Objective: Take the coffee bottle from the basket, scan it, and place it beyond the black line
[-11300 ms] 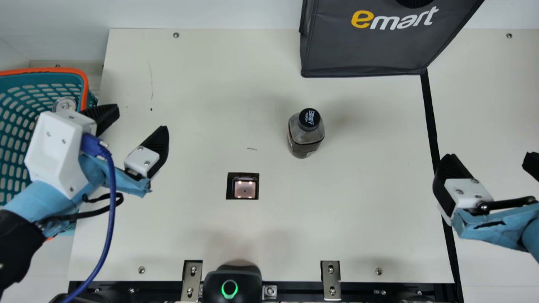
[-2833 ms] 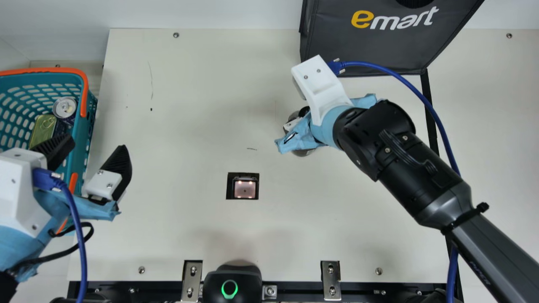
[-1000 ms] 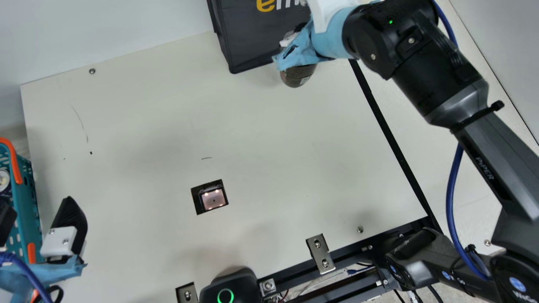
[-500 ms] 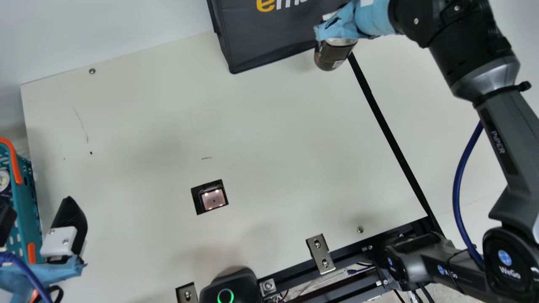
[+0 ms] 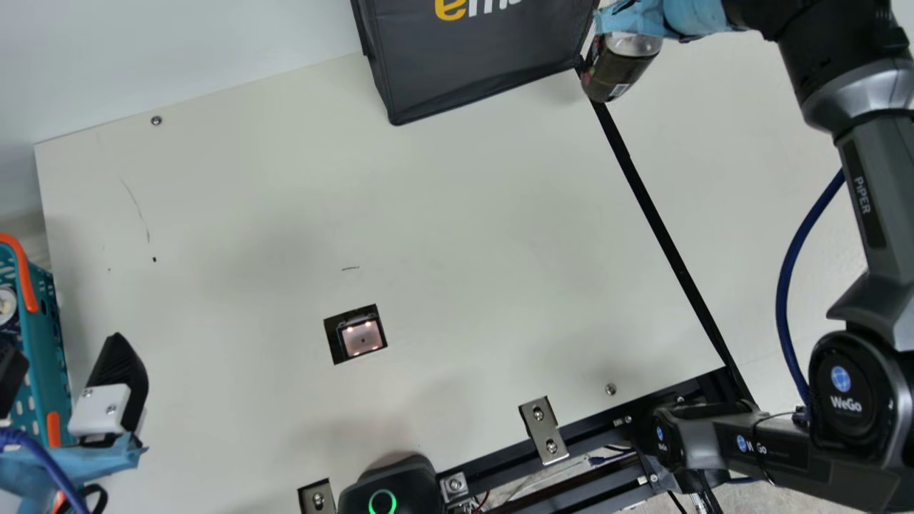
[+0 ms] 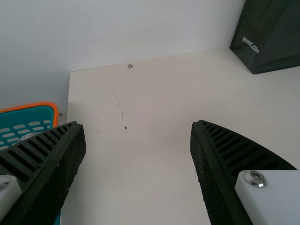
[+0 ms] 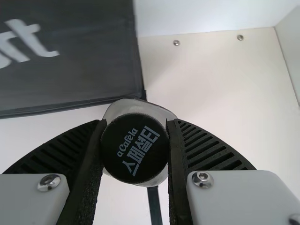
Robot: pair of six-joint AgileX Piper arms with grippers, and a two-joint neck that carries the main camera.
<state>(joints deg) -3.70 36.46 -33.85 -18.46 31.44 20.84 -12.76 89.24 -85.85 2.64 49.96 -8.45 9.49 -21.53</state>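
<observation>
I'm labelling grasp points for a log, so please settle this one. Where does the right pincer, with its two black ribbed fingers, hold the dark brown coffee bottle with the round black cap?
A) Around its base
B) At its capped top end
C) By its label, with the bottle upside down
B: the right pincer has a finger on either side of the black cap, while the bottle's base hangs free below.

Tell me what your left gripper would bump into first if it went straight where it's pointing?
Probably the table, straight ahead of the left gripper. One finger might catch the basket first; I can't judge the depth.
</observation>
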